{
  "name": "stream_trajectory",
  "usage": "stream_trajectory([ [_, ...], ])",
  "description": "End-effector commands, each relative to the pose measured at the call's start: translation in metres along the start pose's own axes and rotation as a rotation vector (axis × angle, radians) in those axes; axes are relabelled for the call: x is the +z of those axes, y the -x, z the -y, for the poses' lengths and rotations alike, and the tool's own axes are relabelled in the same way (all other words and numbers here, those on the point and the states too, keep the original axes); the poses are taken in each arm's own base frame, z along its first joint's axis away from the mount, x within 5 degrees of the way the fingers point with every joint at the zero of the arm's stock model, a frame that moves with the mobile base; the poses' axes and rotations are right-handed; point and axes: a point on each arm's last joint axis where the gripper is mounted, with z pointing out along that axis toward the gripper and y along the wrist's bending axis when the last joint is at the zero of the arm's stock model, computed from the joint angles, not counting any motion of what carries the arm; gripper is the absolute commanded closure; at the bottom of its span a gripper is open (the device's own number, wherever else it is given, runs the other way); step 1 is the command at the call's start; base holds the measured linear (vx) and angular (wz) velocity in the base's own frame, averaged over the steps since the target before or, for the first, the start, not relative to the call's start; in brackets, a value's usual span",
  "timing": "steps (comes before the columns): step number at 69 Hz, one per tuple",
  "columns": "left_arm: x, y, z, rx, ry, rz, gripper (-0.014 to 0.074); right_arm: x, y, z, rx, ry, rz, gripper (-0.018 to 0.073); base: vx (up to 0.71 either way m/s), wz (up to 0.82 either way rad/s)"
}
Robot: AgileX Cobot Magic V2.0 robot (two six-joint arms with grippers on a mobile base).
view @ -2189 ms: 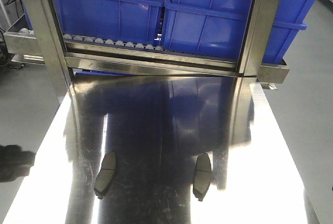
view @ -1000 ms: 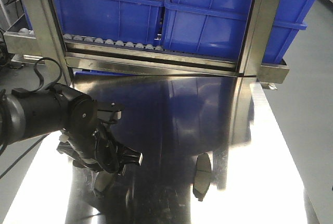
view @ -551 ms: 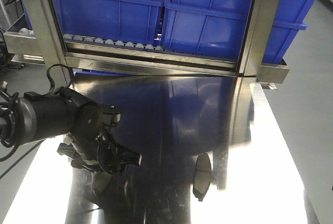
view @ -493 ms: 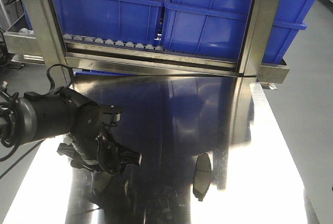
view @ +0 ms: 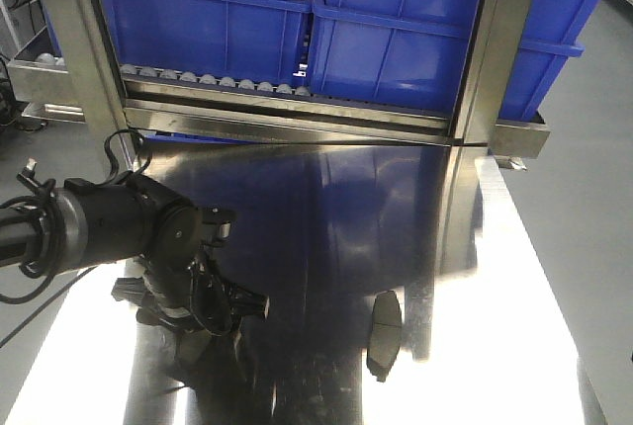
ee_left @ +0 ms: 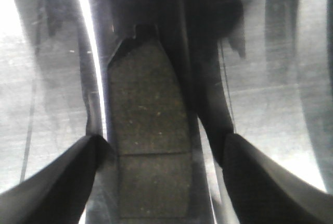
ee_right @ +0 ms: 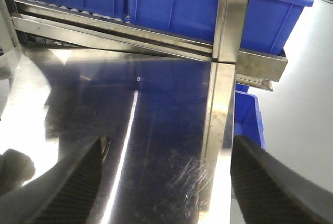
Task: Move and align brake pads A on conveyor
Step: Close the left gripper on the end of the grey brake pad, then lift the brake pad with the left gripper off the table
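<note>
Two brake pads lie on the shiny steel tabletop (view: 326, 217). The right pad (view: 384, 331) lies free, well apart from any arm. In the front view my left gripper (view: 203, 308) is down over the left pad and hides most of it. In the left wrist view that pad (ee_left: 148, 130), dark grey with a thin cross groove, lies lengthwise between the fingers of the left gripper (ee_left: 164, 143), which is open and not touching it. My right gripper (ee_right: 167, 146) is open above bare steel, with nothing between its fingers. The conveyor is at the back, under the blue bins.
A steel rack with a roller rail (view: 218, 81) and blue bins (view: 396, 30) closes off the back of the tabletop. Two steel uprights (view: 495, 49) stand at the rack's front. The floor (view: 593, 198) drops off past the table's right edge.
The left arm came in from the left and lowered over the left pad, covering it. Over the last half second it sank slightly. The right pad has not moved.
</note>
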Motion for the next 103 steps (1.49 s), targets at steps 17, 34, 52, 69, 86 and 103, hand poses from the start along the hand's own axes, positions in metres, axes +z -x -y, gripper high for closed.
stream_trajectory([
  [17,-0.015,0.011,0.0,-0.005,-0.028,0.103,0.048,-0.002,0.015,0.001,-0.016,-0.007,0.087,0.0054,0.0,0.0],
  [34,-0.03,0.008,-0.002,0.007,-0.03,0.117,0.0603,-0.002,0.014,0.001,-0.016,-0.007,0.086,0.0054,0.0,0.0],
  [52,-0.094,-0.004,-0.013,0.03,-0.024,0.238,0.0603,-0.002,0.014,0.001,-0.016,-0.007,0.086,0.0054,0.0,0.0],
  [69,-0.146,-0.033,-0.03,0.005,-0.053,0.364,0.0603,-0.002,0.014,0.001,-0.016,-0.007,0.086,0.0054,0.0,0.0],
  [86,-0.169,-0.095,-0.059,-0.015,-0.086,0.544,0.0603,-0.002,0.014,0.001,-0.016,-0.007,0.086,0.0054,0.0,0.0],
  [103,-0.188,-0.164,-0.087,-0.032,-0.154,0.706,0.0603,-0.002,0.014,0.001,-0.016,-0.007,0.086,0.0054,0.0,0.0],
])
